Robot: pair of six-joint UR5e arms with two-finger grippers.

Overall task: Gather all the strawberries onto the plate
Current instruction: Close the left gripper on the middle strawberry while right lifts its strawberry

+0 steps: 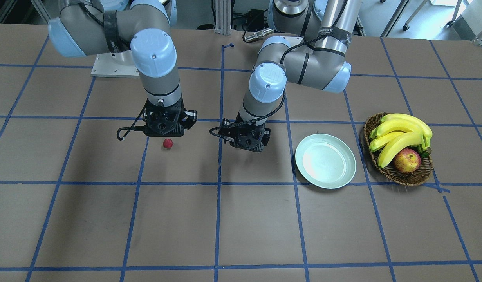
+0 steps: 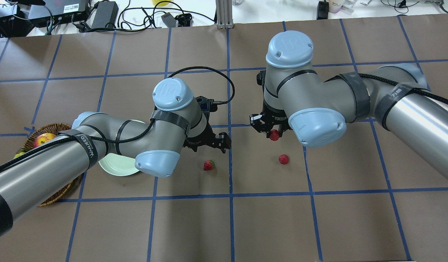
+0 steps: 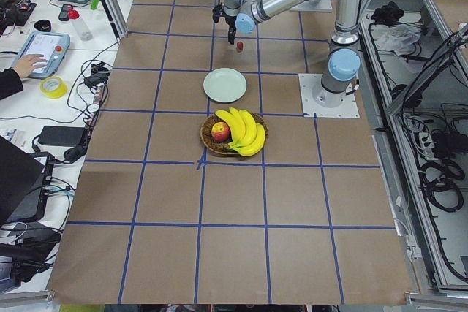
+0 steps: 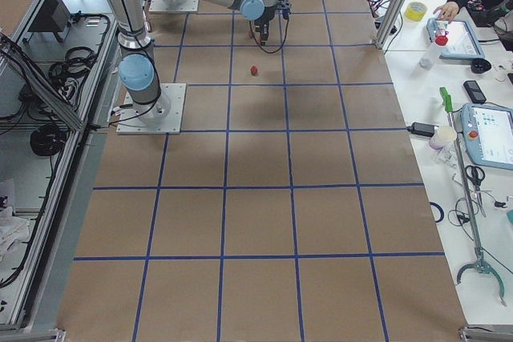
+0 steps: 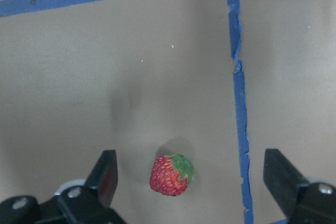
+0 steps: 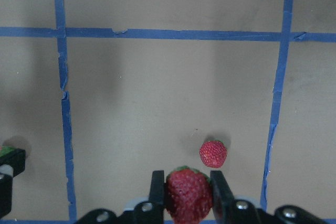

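My right gripper point(image 6: 186, 178) is shut on a dark-red strawberry point(image 6: 189, 196) and holds it above the table; it shows in the overhead view point(image 2: 273, 135) too. A second strawberry point(image 6: 213, 153) lies on the table just beyond it, also seen in the overhead view point(image 2: 283, 159) and the front view point(image 1: 168, 143). My left gripper point(image 5: 190, 156) is open, its fingers either side of a third strawberry point(image 5: 170, 174) lying on the paper below point(image 2: 208, 165). The pale mint plate point(image 1: 325, 161) lies empty on my left, partly hidden under my left arm in the overhead view point(image 2: 114, 166).
A brown wicker basket point(image 1: 401, 177) with bananas point(image 1: 399, 133) and a red-yellow apple point(image 1: 407, 160) stands beyond the plate on my far left. Blue tape lines grid the brown table. The two arms' wrists hang close together near the table's middle.
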